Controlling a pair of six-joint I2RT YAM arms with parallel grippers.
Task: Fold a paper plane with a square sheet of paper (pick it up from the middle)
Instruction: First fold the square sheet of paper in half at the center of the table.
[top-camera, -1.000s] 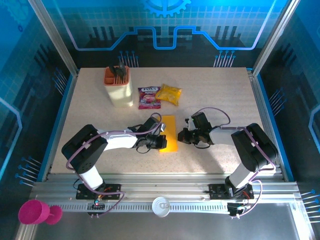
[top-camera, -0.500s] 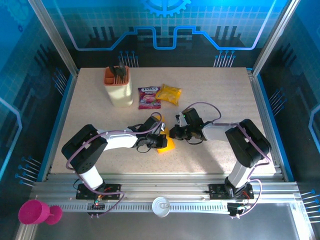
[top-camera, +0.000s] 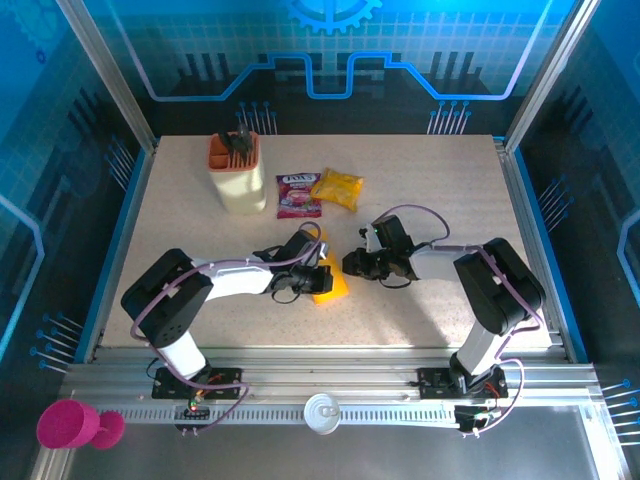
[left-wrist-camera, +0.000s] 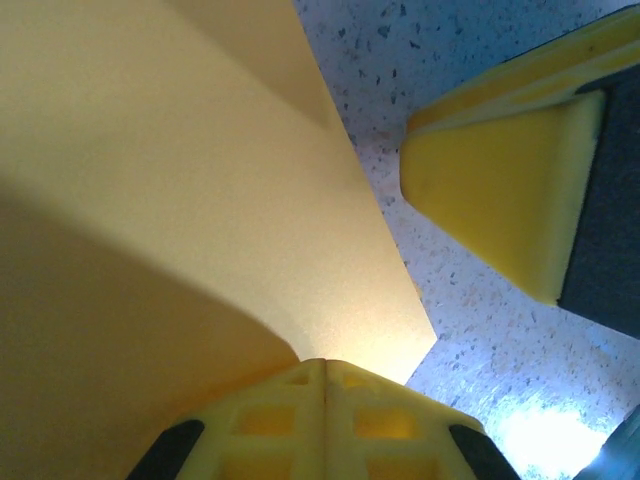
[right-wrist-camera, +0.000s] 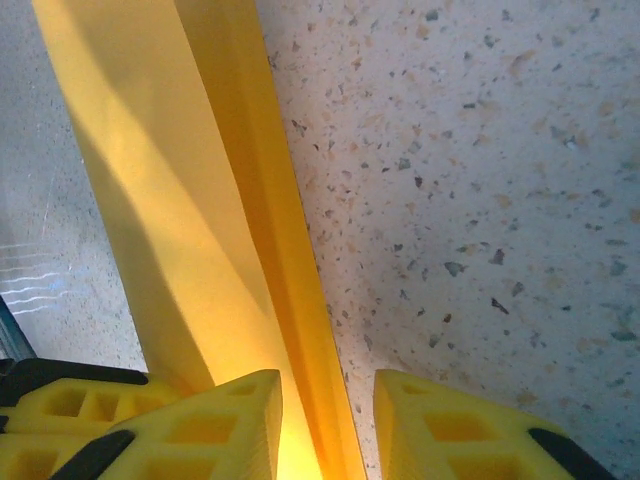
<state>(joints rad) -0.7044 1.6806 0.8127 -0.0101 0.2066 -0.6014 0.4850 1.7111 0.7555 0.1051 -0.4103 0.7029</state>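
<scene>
While our left gripper (top-camera: 316, 281) clamps the square sheet of paper (top-camera: 335, 288), folded narrow toward the middle of the worktop's (top-camera: 450, 200) near edge, and our right gripper (top-camera: 352, 266) stands slightly parted astride a crease, we judge nose and wings unmade.

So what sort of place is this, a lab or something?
Probably a robot lab cell or demo booth: two arms bolted to an aluminium rail, a speckled table fenced by a metal frame, and blue-lit tech-pattern panels all round.
</scene>
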